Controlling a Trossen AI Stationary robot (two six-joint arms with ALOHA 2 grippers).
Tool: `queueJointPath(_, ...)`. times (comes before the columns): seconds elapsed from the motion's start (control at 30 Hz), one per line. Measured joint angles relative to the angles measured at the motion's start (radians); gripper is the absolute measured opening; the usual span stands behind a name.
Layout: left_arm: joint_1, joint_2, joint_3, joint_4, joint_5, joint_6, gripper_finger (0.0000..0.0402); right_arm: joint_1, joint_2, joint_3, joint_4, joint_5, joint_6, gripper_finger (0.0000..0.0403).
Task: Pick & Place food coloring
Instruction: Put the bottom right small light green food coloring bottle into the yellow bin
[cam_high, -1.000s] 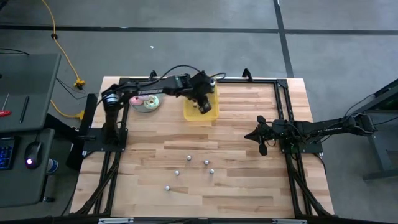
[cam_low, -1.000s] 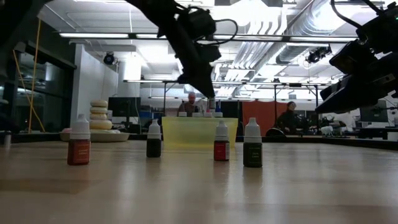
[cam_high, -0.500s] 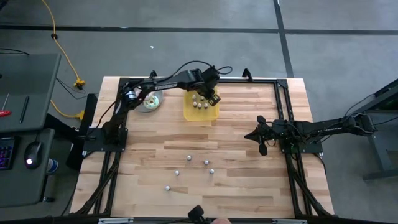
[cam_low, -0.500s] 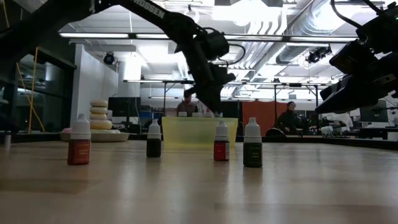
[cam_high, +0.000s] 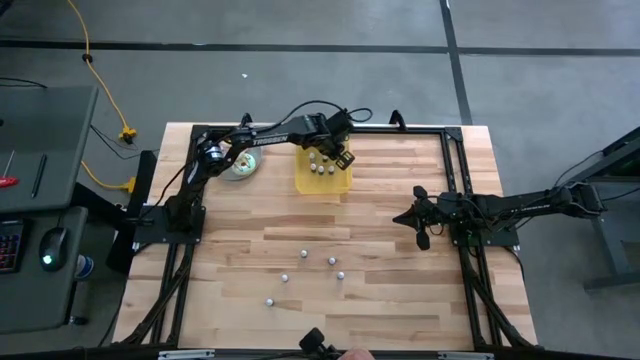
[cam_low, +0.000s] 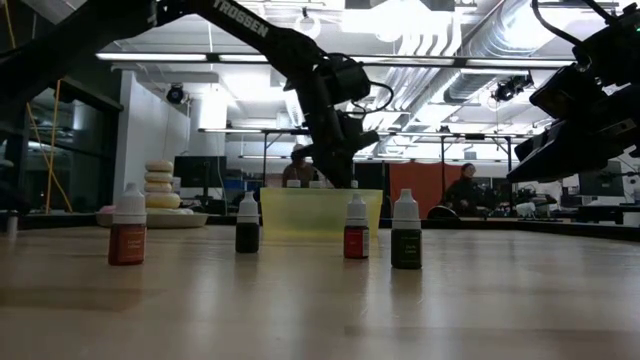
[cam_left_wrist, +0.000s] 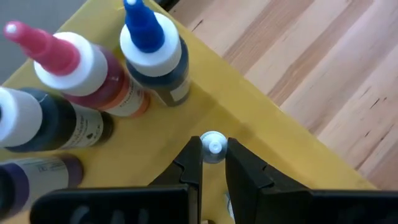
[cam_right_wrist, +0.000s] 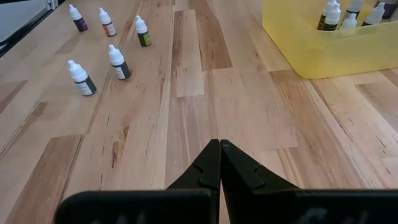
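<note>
Five food coloring bottles (cam_high: 303, 272) stand loose on the near-middle of the table (cam_high: 400, 300); others sit in the yellow tray (cam_high: 303, 184) at the far side. Over the tray's right edge we see our left gripper (cam_left_wrist: 214, 163) pinching a small white-capped bottle (cam_left_wrist: 213, 147). Our right gripper (cam_right_wrist: 219, 147) waits at the right, fingers together and empty.

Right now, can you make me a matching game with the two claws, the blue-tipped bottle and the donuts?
1 left claw
2 right claw
3 blue-tipped bottle
4 donuts

A stands in the yellow tray
B shut, empty, above the table
C stacked beside the tray
D pinching a white-capped bottle

Pairs: 1-D, 2-B, 3-A, 4-C
</note>
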Motion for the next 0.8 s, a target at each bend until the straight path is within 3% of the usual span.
queueJointPath(0.8, -0.003, -0.001, -0.044, 0.022, -0.017, -0.074, 0.0035, 0.0, 0.0, 0.0, 0.0, 0.0, 0.0, 0.0)
